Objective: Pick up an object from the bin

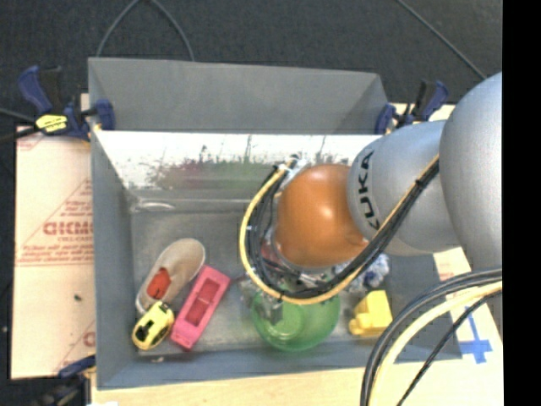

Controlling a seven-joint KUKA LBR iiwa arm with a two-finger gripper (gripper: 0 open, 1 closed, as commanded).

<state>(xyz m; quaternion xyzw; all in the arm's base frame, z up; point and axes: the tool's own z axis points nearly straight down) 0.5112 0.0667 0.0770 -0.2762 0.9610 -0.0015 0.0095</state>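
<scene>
Grey bin (110, 227): your pincer (269, 304) sits at the green round cup (306, 328), just left of the yellow block (372, 313). You cannot tell if it is spread. It looks like the reaching step; next, pinch and lift.

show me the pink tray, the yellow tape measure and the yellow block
pink tray (201, 307): camera view, middle of its hollow
yellow tape measure (152, 326): camera view, middle of its case
yellow block (372, 313): camera view, its top face

One each: shoe (182, 265), pink tray (201, 306), tape measure (152, 326), bowl (308, 326), block (372, 313).
</scene>
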